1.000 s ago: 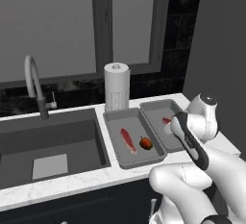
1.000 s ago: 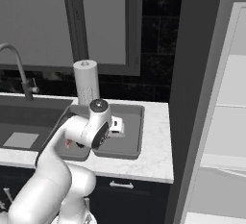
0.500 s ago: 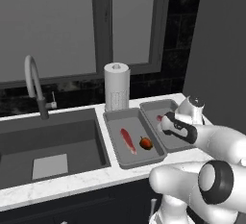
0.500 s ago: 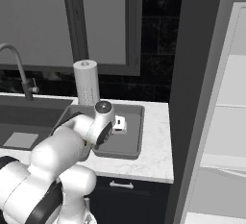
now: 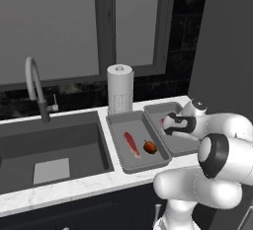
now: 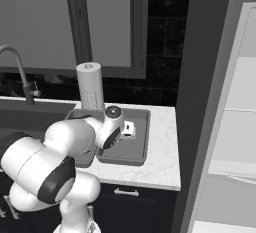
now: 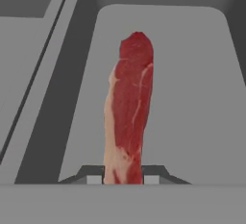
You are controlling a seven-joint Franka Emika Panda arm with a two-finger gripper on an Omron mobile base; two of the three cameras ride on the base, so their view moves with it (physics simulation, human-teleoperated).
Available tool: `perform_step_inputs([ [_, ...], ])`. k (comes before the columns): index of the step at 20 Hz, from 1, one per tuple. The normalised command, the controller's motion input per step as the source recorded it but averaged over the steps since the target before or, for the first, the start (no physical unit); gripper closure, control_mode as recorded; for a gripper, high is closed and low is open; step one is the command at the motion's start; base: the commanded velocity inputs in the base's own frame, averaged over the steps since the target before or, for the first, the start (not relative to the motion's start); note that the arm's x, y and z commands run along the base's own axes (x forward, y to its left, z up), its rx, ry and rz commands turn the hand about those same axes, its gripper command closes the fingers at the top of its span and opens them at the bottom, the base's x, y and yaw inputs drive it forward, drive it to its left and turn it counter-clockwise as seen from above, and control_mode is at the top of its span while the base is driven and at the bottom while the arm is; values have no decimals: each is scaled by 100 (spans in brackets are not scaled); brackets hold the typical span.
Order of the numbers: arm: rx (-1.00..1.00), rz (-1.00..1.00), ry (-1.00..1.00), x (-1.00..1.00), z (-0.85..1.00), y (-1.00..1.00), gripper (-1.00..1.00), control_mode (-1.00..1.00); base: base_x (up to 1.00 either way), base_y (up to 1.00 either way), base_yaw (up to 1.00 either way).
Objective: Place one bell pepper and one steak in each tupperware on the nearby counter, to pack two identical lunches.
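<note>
We clamp gripper (image 7: 123, 177) on steak (image 7: 129, 107), frame centre, above right tupperware (image 7: 202, 74): second lunch needs meat.

The counter (image 5: 74, 187) carries two tupperwares (image 5: 118, 151) (image 6: 142, 137) and a paper-towel roll (image 5: 120, 89).

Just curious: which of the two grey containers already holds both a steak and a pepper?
The left tupperware, nearest the sink: steak and bell pepper lie inside.

Dim, even rendered light, soft shadows
</note>
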Motion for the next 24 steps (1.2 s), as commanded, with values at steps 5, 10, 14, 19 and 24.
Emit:
perform_step_inputs([
  [5,0,0,-2,-1,9,0,-100,-100,0,0,0],
  [10,0,0,-2,-6,46,0,-100,-100,0,0,0],
  [14,0,0,0,-32,39,0,-100,-100,0,0,0],
  [19,0,-1,0,-97,28,0,-100,-100,0,0,0],
  [24,-2,-2,-4,-100,21,26,-100,-100,0,0,0],
])
